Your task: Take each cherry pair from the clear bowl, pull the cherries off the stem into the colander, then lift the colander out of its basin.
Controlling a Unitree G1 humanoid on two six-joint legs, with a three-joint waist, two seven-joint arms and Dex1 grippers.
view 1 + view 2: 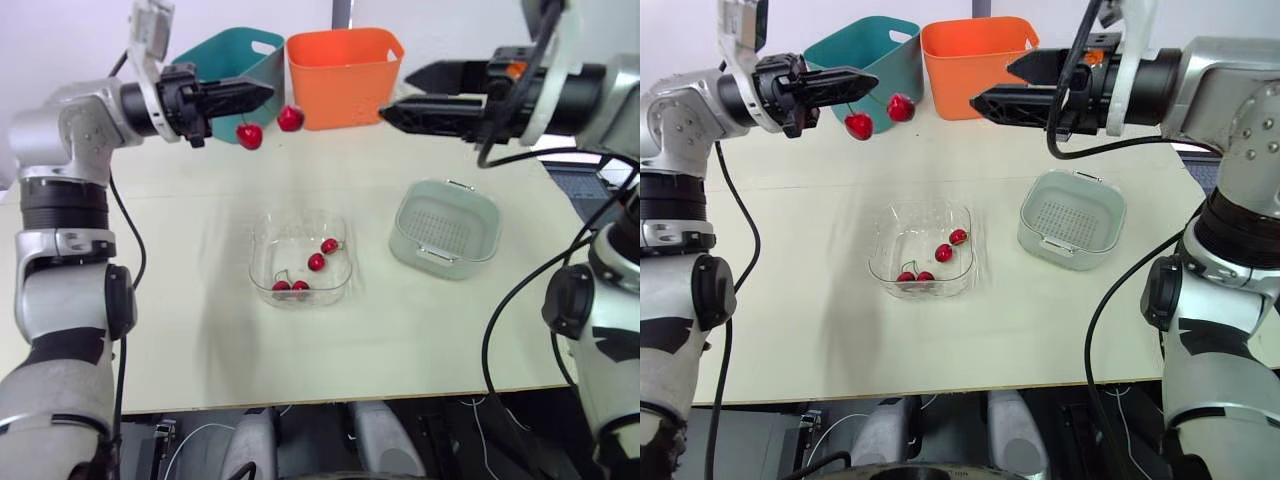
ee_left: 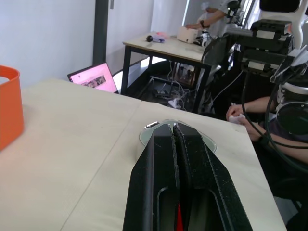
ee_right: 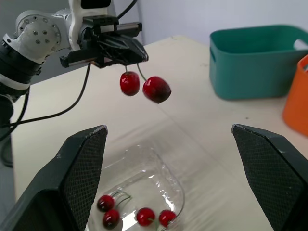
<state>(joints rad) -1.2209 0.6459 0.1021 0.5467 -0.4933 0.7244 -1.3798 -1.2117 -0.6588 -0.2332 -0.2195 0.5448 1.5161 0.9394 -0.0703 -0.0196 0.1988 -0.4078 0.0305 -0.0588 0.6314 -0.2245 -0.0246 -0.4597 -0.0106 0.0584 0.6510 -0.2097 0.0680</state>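
The cherry pair [image 1: 250,135] hangs from my left gripper [image 1: 268,92], whose fingers are pressed together on the top of the stems. Both cherries dangle side by side, well above the desk [image 1: 180,290]. The point where the stems meet is hidden between the fingers, and my left wrist camera catches just a red sliver there.

My right gripper [image 1: 396,94] is spread wide and holds nothing. It is raised level with the left one and points at it, with the cherries in the gap between them.

Below, the clear bowl [image 1: 262,232] holds four more cherries [image 1: 316,262], though I cannot trace their stems surely. Beside it the colander [image 1: 410,225] sits in its basin, and I cannot make out the edge between the two. A teal bin [image 1: 230,60] and an orange bin [image 1: 345,75] stand at the far edge.
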